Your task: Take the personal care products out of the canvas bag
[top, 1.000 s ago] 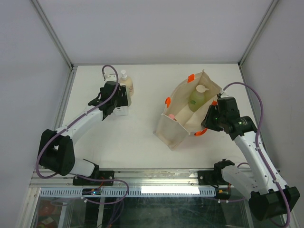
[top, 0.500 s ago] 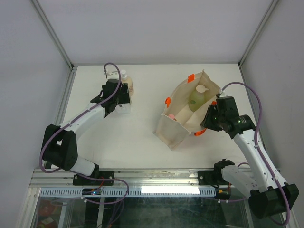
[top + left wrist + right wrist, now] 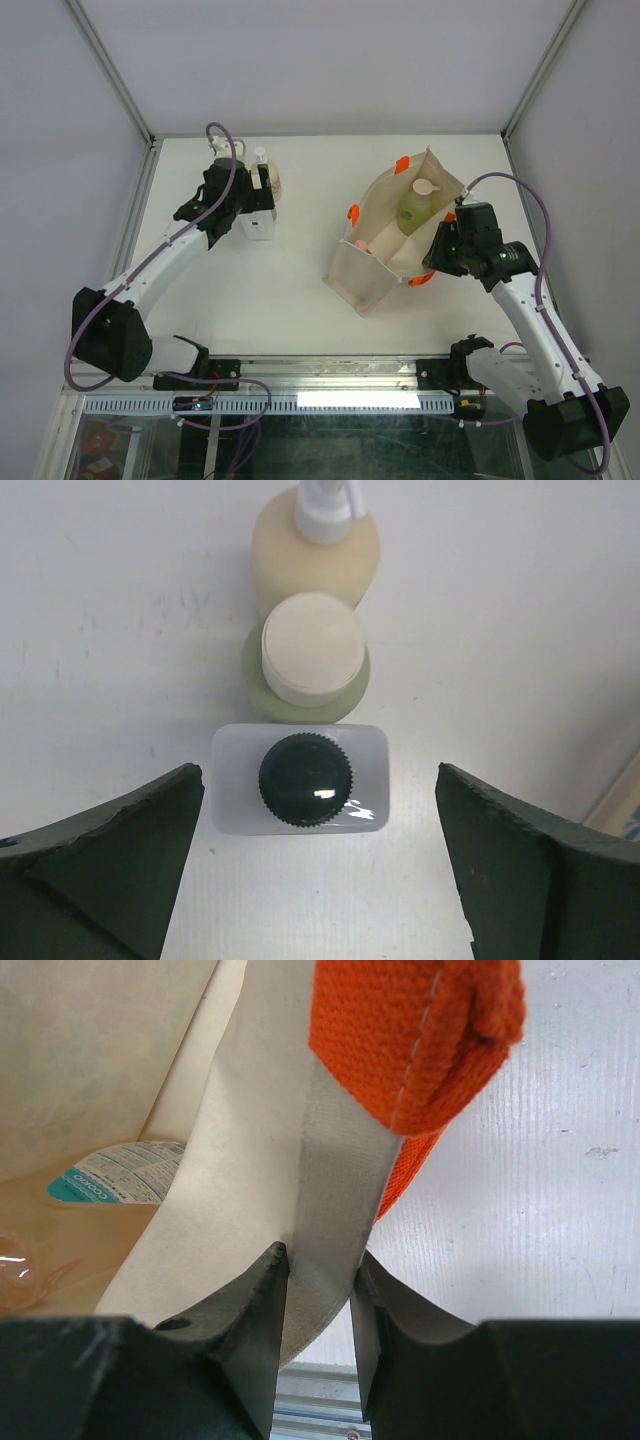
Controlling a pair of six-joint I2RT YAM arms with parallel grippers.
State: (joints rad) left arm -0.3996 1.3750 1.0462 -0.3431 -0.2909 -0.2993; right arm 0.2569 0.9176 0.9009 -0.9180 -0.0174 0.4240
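Three bottles stand in a row on the table at the far left: a peach bottle with a white pump [image 3: 315,555], a pale green bottle with a cream cap [image 3: 305,665] and a clear bottle with a dark cap [image 3: 304,780]. My left gripper [image 3: 318,775] is open above them, its jaws wide on either side of the dark-capped bottle without touching it. The canvas bag [image 3: 385,255] stands open at the centre right, with a green bottle [image 3: 415,205] and a pink-orange bottle [image 3: 358,243] inside. My right gripper [image 3: 320,1285] is shut on the bag's rim beside an orange handle [image 3: 420,1040].
The peach bottle [image 3: 266,177] and the dark-capped bottle [image 3: 258,226] stand in the far left part of the table. White walls enclose the table on three sides. A printed label [image 3: 105,1175] shows inside the bag.
My left arm has risen a little above the dark-capped bottle, and its gripper has opened wider. The right arm and bag have not moved.
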